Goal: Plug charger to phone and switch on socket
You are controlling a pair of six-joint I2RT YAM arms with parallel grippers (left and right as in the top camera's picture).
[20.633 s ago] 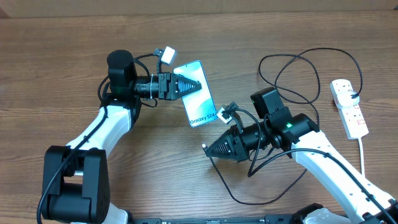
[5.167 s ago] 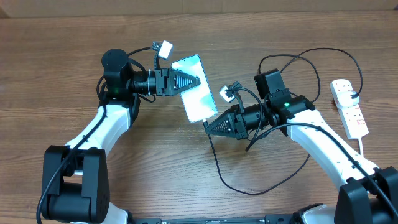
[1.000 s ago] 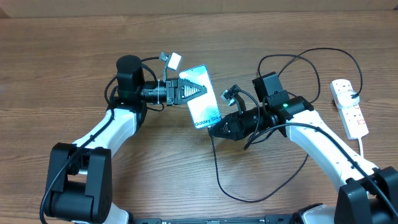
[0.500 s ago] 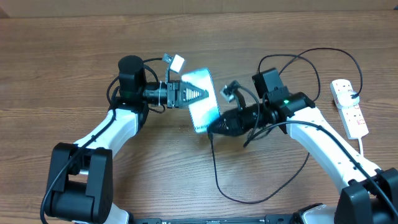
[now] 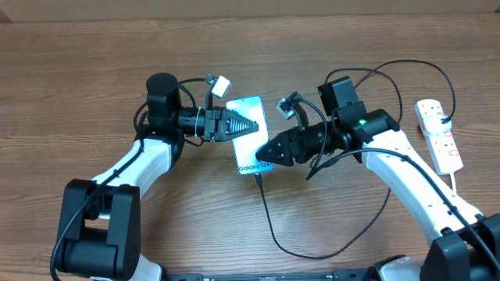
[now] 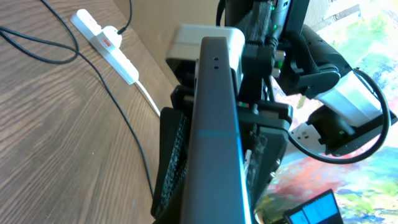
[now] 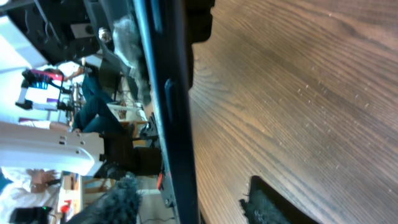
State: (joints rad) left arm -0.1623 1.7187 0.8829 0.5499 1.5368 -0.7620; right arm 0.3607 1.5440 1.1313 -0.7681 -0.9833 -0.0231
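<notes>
- Black charger (image 5: 266, 209) loops across open wooden counter (image 5: 94, 62), its end meeting the lower edge of the phone (image 5: 246, 152).
- The right pincer (image 5: 264, 154), fingers apart, straddles the phone's edge; the left pincer (image 5: 255, 126) clamps its left side.
- White socket (image 5: 439, 136) lies by the counter's right edge, well apart.

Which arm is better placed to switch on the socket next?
Right. The socket lies on its side of the table, the right gripper stands open, and the left gripper is shut on the phone.
</notes>
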